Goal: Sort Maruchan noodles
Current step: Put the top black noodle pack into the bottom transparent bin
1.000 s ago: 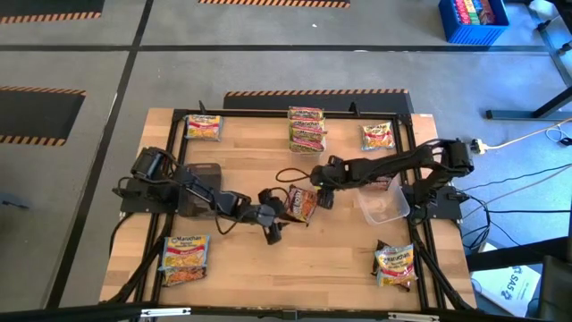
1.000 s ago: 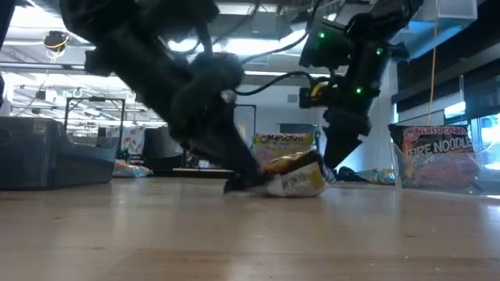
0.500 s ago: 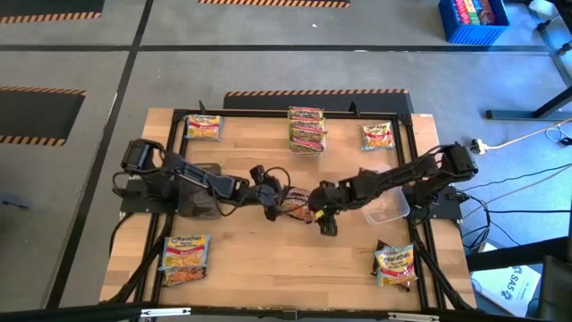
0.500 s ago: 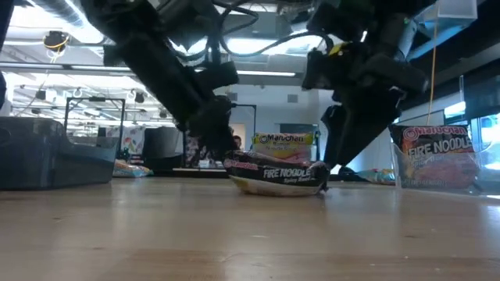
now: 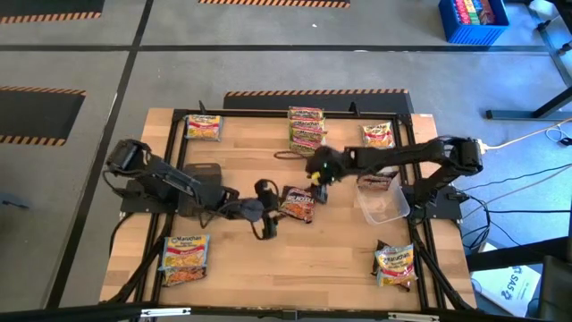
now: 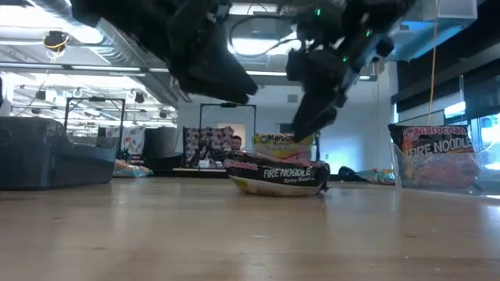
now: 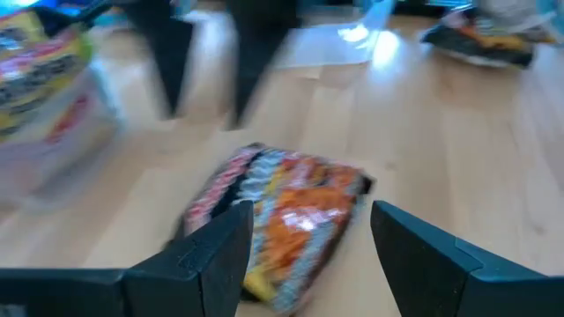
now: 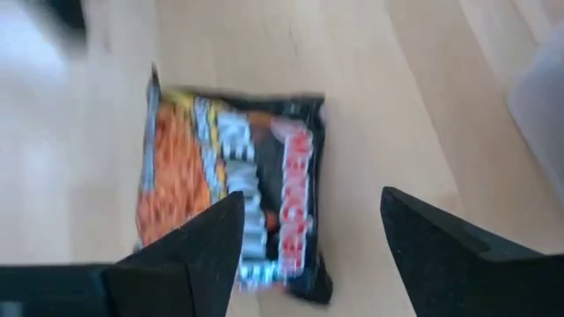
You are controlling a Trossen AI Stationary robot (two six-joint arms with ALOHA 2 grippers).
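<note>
A dark brown Fire Noodle packet (image 5: 298,204) lies flat on its broad face in the middle of the table, label toward the low view (image 6: 277,173). My left gripper (image 5: 268,213) hovers just to its left, open, with the packet ahead of the fingers (image 7: 310,211). My right gripper (image 5: 318,183) hangs open above the packet's far side (image 8: 313,198) and is raised off the table in the low view (image 6: 303,125). Other packets lie at the far left corner (image 5: 203,127), in a stack at the far edge (image 5: 307,128), at the far right (image 5: 378,136), near left (image 5: 186,258) and near right (image 5: 395,264).
A clear plastic tub (image 5: 382,201) stands right of the middle packet, under the right arm. A dark block (image 5: 201,179) sits under the left arm. Bare wood lies between the middle packet and the table's near edge (image 5: 295,268).
The dark packet, propped up and crumpled between the two grippers a second ago, has dropped flat on the table with its label showing. My right gripper has risen. My left gripper has lifted.
</note>
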